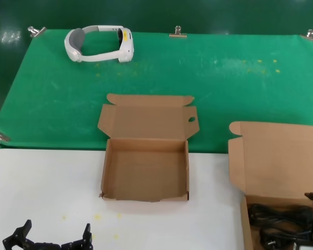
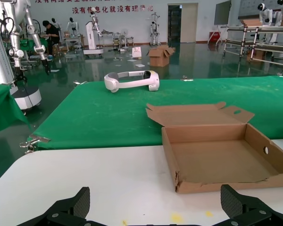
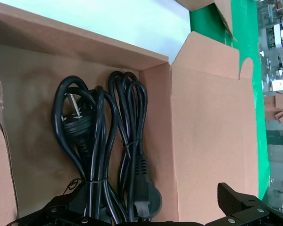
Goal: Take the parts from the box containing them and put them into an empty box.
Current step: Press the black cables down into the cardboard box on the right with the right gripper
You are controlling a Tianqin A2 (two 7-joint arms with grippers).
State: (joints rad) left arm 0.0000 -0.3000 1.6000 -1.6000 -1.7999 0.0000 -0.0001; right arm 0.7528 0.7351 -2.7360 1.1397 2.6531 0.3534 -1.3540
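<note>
1. Brown cardboard forms the empty box [image 1: 146,169], seen at the centre of the head view, straddling the edge where the white table [image 1: 41,187] meets the green cloth [image 1: 224,94].
2. Its lid flap, pierced by a small round hole [image 1: 191,120], is laid back toward the upper part of the frame; a ragged front wall is seen along its lower edge.
3. No printing or label is seen on either box.
4. The full box [image 1: 276,161] is cut off at the lower right of the head view, its plain lid flap raised behind it.
5. Black cables [image 3: 108,150] are seen in it in the right wrist view: two looped bundles side by side and touching, each tied round the middle, with plugs showing.
6. The right gripper [image 3: 155,216] is held over the full box, just above the cables; its fingers are spread wide and nothing is gripped.
7. The left gripper [image 1: 55,237] is seen at the lower left of the head view, above the white table, well apart from both boxes; its fingers are likewise spread wide and empty.
8. A white headset [image 1: 100,44] lies at the upper left on the cloth, which is fastened by metal clips [image 1: 178,33].
9. Red Chinese writing [image 2: 108,7] is seen on the far wall at the top of the left wrist view, too small to be read with certainty.
</note>
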